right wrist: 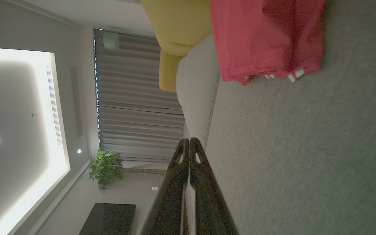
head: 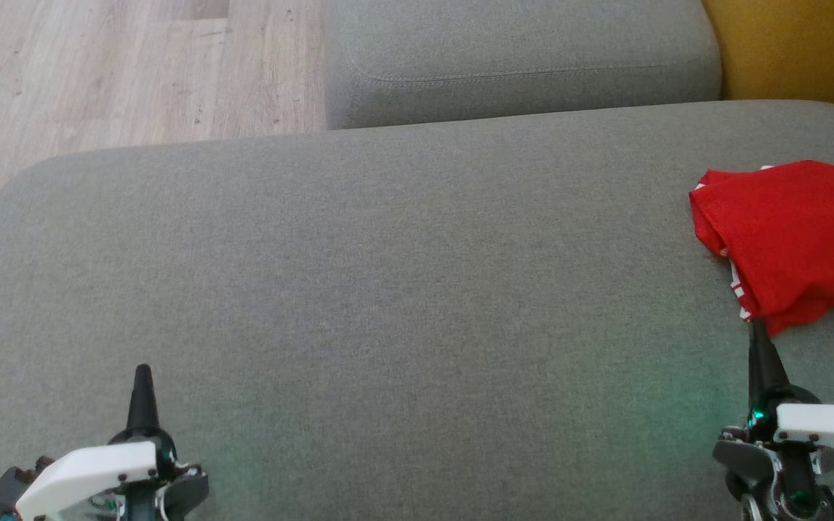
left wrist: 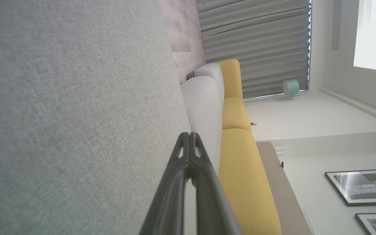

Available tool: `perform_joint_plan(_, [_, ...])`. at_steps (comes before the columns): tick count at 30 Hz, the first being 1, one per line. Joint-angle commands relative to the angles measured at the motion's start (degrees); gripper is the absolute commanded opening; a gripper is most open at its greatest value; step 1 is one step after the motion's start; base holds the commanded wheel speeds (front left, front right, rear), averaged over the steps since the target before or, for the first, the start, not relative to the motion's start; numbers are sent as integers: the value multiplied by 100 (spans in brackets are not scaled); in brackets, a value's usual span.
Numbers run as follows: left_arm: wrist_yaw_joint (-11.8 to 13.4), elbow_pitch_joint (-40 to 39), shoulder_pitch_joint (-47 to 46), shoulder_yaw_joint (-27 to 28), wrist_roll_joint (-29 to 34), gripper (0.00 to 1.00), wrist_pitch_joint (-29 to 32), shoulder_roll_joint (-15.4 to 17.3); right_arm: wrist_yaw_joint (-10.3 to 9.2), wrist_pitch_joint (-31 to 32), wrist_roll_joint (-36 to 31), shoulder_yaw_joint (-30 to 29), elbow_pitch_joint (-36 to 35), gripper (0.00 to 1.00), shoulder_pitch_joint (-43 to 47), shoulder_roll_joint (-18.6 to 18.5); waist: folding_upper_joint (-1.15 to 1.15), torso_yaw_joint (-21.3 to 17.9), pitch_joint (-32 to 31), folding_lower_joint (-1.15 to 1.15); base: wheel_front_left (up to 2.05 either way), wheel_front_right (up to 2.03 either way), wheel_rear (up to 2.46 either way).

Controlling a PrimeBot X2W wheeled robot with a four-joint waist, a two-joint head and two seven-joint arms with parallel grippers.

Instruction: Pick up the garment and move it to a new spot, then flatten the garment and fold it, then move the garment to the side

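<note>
Nearest the camera, the left gripper [head: 142, 370] is seen at the lower left of the head view, its two dark fingers pressed together into a single point with nothing caught between them; in its own wrist view the left gripper [left wrist: 189, 134] is shown with its tips meeting over the grey sofa cushion [left wrist: 77, 114]. At the lower right, the right gripper [head: 755, 329] is likewise closed and empty, and its tips are seen touching each other in the right wrist view [right wrist: 189, 140]. Both are poised over the broad grey sofa cushion [head: 388, 289], which is bare across its middle. Just past the right gripper's tip, the garment [head: 793, 231] is laid on the cushion's right side as a folded red bundle, cut off by the edge of the head view, with a strip of red-and-white striped trim [head: 739, 289] exposed along its near left edge. In the right wrist view the garment [right wrist: 259, 39] is seen ahead of the fingers with grey fabric between them, so it is not gripped. Farther off, a second grey cushion [head: 518, 65] is set against the first, with pale wooden flooring [head: 98, 72] to its left and yellow upholstery [head: 801, 43] to its right.
</note>
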Motion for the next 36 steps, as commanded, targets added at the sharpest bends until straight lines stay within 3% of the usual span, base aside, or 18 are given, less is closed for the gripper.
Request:
perform_joint_plan(1, [-68,-145,-338,225,-181,0,44,72,-4,47,204,70,-170,0,-376,-105,0,0,0,0,0,0,0])
perform_joint_plan(13, [-174,-63,-489,419,-963,0,254,63,-4,253,1041,-60,-143,0,-500,-99,0,-3,2,0,0,0,0])
perform_joint_plan(36, [-174,-59,-493,475,-916,0,299,23,-4,298,995,-114,-139,0,-504,-60,0,-3,2,0,0,0,0])
